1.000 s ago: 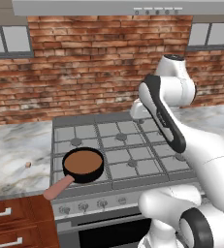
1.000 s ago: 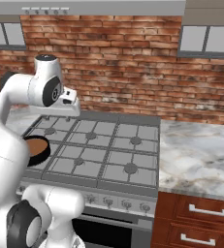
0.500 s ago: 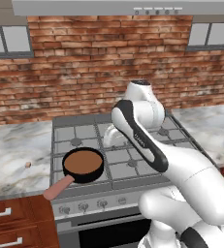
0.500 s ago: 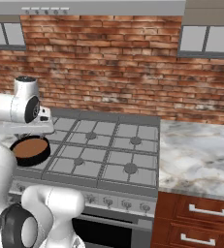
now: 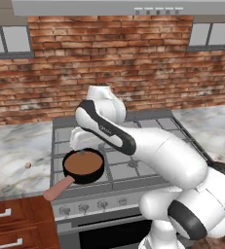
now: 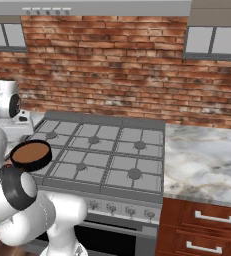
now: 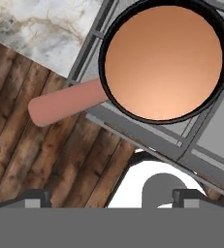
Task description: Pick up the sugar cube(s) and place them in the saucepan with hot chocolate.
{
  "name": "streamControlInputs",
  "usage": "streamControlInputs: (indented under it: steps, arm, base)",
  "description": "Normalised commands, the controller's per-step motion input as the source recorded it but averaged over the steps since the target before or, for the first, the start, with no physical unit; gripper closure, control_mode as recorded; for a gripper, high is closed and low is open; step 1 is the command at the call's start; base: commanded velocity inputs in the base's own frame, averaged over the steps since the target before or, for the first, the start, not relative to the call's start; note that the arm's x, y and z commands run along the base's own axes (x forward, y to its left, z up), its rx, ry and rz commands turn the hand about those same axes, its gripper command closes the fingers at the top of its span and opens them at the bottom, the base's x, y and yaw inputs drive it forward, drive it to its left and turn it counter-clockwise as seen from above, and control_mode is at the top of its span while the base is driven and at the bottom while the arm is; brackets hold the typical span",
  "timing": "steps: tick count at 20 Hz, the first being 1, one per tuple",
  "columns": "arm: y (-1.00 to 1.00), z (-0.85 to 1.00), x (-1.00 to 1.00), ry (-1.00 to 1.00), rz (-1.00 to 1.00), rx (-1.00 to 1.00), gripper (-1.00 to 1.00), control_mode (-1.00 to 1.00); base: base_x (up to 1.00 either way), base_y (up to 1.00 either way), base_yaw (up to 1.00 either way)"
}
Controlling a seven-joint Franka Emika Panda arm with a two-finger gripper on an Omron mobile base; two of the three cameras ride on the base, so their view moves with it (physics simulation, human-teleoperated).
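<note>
The saucepan [image 5: 84,165] is a shallow black pan of brown liquid on the stove's front left burner, its salmon-pink handle [image 5: 59,187] sticking out past the front edge. It also shows as saucepan [image 6: 31,154] and saucepan [image 7: 164,60]. The sugar cube [image 5: 28,165], tiny and pale, lies on the marble counter left of the stove, well apart from the pan. My gripper [image 7: 113,197] hangs above the pan's near rim, pointing down. Its fingertips [image 7: 36,196] stand wide apart, open, with nothing between them.
The gas stove [image 5: 133,168] has grey grates and a row of knobs [image 5: 92,205] along its front. Marble counters [image 6: 207,155] flank it, with wooden drawers [image 5: 7,219] below. A brick wall [image 5: 133,63] closes the back.
The arm has swung left across the stove, from its right side to above the saucepan. The jaws have opened a little wider. Pan and cube have stayed put.
</note>
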Motion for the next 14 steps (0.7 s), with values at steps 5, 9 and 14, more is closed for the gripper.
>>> streamControlInputs:
  steps: [5,9,14]
  arm:
    - [0.86,-0.01,0.4,0.11,0.0,-0.05,-1.0,-1.0]
    - [0.49,-0.22,0.34,0.01,0.0,0.0,-1.0,-1.0]
    - [0.23,-0.14,0.24,-0.03,0.0,0.0,-1.0,-1.0]
  base:
    - [0.0,0.0,0.0]
    - [0.0,0.0,0.0]
    - [0.0,0.0,0.0]
